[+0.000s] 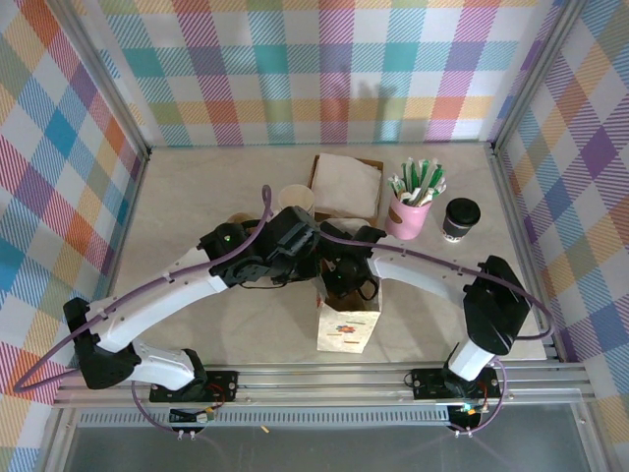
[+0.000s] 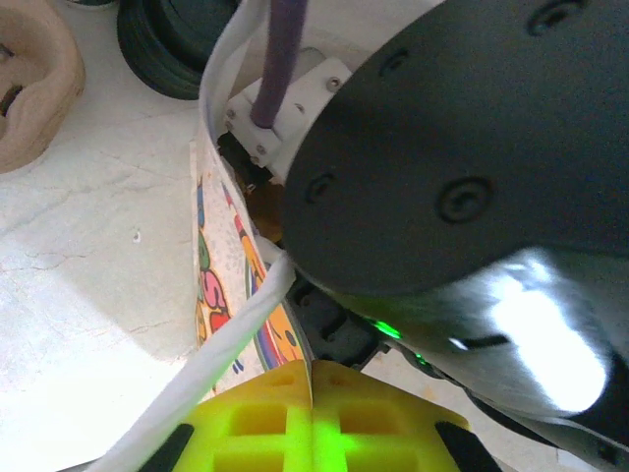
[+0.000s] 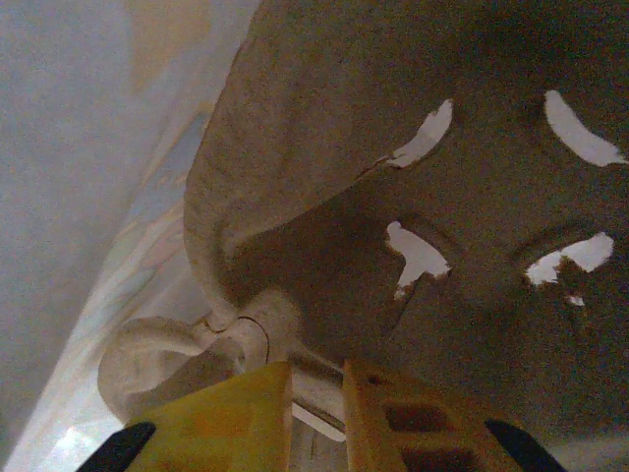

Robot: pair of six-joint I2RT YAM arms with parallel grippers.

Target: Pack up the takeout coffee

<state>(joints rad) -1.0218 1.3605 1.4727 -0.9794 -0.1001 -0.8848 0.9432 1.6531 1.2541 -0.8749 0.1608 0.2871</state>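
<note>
- Black-lidded takeout coffee [image 1: 460,218] stands upright on the table [image 1: 197,197], long axis vertical, just beside the pink cup [image 1: 408,221] of sticks. It is not yet packed.
- From the right gripper [image 3: 316,382] we place the coffee off to its right and farther out from the bases, well apart. From the left gripper [image 2: 312,418] it lies farther off again, beyond the bag and the other arm. We judge the right arm the nearer one.
- Right gripper: fingers nearly together, pinching an edge of a brown pulp carrier [image 3: 413,197] just ahead of it. A pale wall rises on its left, so we read it as down inside the white paper bag [image 1: 349,329].
- Left gripper: closed on the bag's rim, with a white paper edge running out from between its fingers.
- Pose: both arms reach forward and bend inward, wrists meeting over the bag mouth. The right arm's dark housing sits just ahead of the left gripper.
- Judgement: fetching the coffee calls for the right gripper to let go of the carrier, lift out and swing to its right, then take the upright cup with the lid kept level.
</note>
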